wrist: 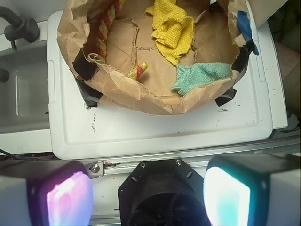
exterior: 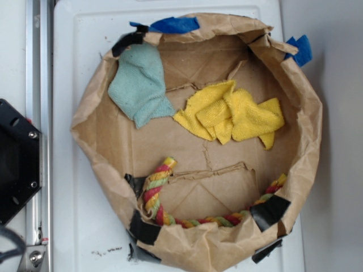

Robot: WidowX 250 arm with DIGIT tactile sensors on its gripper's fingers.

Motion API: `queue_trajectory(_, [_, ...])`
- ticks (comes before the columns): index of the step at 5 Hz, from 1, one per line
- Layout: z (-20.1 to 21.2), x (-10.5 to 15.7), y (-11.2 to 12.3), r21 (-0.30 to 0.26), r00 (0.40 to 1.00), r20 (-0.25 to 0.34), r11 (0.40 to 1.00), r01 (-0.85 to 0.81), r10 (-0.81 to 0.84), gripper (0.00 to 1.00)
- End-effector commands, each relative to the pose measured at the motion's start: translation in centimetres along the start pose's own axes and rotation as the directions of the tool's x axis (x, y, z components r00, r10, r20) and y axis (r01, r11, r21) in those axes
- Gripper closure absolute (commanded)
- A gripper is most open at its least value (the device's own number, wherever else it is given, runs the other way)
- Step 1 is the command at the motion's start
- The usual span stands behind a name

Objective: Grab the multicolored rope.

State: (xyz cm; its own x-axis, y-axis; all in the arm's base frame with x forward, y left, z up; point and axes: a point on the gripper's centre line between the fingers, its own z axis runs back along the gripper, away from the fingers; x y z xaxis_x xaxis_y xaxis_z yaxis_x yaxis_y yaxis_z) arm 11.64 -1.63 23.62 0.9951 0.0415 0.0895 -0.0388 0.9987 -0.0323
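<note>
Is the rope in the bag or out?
In: the multicolored rope curves along the paper bag's inner wall, both ends inside.

- A crumpled brown paper bag, rolled down into a basin, sits on the white tabletop.
- Inside, the multicolored rope curves along the bag's near wall.
- The yellow cloth lies mid-bag.
- The teal cloth is draped on the far-left wall, just beside the yellow.

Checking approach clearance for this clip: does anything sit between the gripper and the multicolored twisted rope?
The open gripper hangs outside the crumpled brown paper bag, whose near wall stands between it and the red, yellow and green twisted rope. Nothing covers the rope; the yellow cloth and teal cloth lie apart.
</note>
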Motion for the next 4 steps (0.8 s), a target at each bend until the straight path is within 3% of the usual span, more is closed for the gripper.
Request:
queue_trajectory(1, [0.0,0.0,0.0,0.0,1.0,0.0,1.0,0.0,0.0,0.0])
queue_trajectory(3, [-1.2,6.8,0.0,0.006,0.998,0.057,1.0,-0.006,0.005,0.0])
queue_trajectory(4, [-2.5,9.8,-0.3,-0.026,0.993,0.073,0.995,0.098,-0.096,0.0])
